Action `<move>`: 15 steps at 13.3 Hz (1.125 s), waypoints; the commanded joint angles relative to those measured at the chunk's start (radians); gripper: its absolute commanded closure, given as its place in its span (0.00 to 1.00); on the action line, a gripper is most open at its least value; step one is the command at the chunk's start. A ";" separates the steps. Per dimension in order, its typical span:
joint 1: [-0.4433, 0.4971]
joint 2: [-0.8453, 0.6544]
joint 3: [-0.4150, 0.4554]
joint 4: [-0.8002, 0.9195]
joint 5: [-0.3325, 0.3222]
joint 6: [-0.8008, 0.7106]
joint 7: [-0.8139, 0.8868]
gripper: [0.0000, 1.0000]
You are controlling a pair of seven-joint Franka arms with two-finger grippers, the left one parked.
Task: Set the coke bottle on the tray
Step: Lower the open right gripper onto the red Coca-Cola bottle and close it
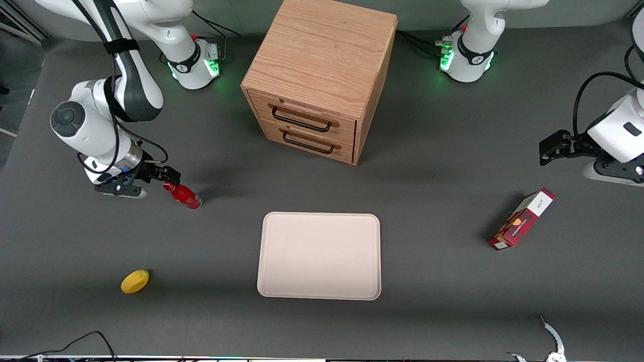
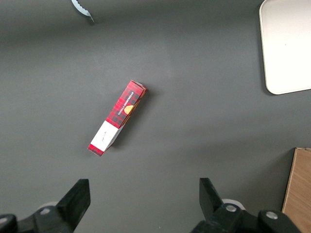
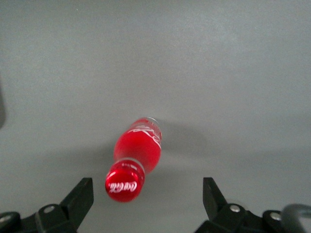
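Observation:
The coke bottle (image 1: 184,196), small and red with a red cap, stands on the grey table toward the working arm's end, apart from the tray. The right gripper (image 1: 146,183) hangs just above it, open. In the right wrist view the bottle (image 3: 137,148) is seen from above. Its cap sits between the open gripper's (image 3: 148,189) fingers, closer to one finger (image 3: 81,194) than the other, touching neither. The cream-beige tray (image 1: 319,256) lies flat at the table's middle, nearer the front camera than the bottle, with nothing on it. Its corner also shows in the left wrist view (image 2: 286,43).
A wooden two-drawer cabinet (image 1: 322,75) stands farther from the front camera than the tray. A yellow lemon (image 1: 135,281) lies nearer the camera than the bottle. A red and white carton (image 1: 523,218) lies toward the parked arm's end, also in the left wrist view (image 2: 118,118).

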 commanded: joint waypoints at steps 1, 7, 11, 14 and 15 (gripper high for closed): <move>0.008 0.023 0.002 0.012 -0.010 0.027 0.028 0.15; 0.013 0.034 0.014 0.030 -0.010 0.025 0.045 1.00; 0.013 0.020 0.017 0.084 -0.010 -0.034 0.051 1.00; 0.013 0.002 0.023 0.313 -0.007 -0.333 0.050 1.00; 0.013 0.014 0.026 0.414 -0.007 -0.441 0.051 1.00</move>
